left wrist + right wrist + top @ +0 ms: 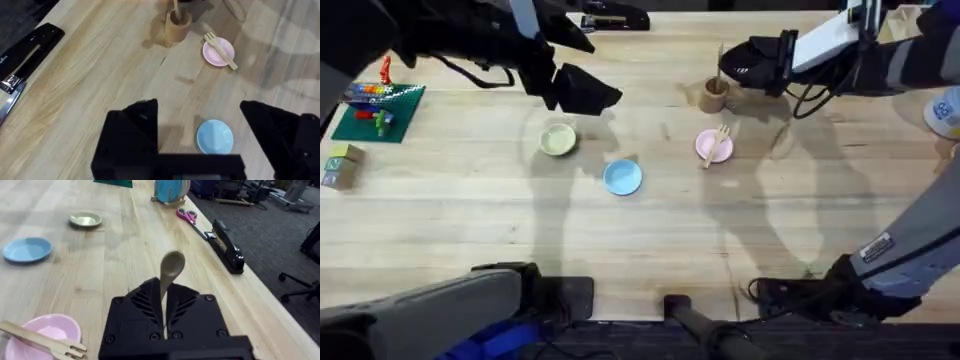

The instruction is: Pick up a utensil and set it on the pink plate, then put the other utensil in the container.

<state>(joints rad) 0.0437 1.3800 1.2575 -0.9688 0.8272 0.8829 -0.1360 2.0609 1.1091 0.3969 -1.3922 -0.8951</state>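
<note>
The wooden cup (714, 96) stands upright on the table (470, 220) near its far edge, and a thin pale stick rises from its mouth in the overhead and left wrist views; this is the handle end of the wooden spoon (171, 270), whose oval bowl stands up between the right gripper's fingers in the right wrist view. The right gripper (738, 66) hangs just above and beside the cup, its fingers pinched closed on the spoon's handle, so the spoon is partly down inside the cup but not let go. Just beside the cup, toward the arms' bases, lies the pink plate (713, 146), and the wooden fork (716, 144) rests across it, tines (210, 37) toward the cup and the handle sticking out over the plate's near rim. The light blue plate (623, 177) sits nearer the middle of the table with nothing on it, and the pale yellow-green plate (558, 139) lies to its left, also bare. The left gripper (582, 92) hovers above the table between the yellow-green plate and the far edge, its fingers (131, 132) spread wide and holding nothing, with the blue plate showing between them in the left wrist view.
</note>
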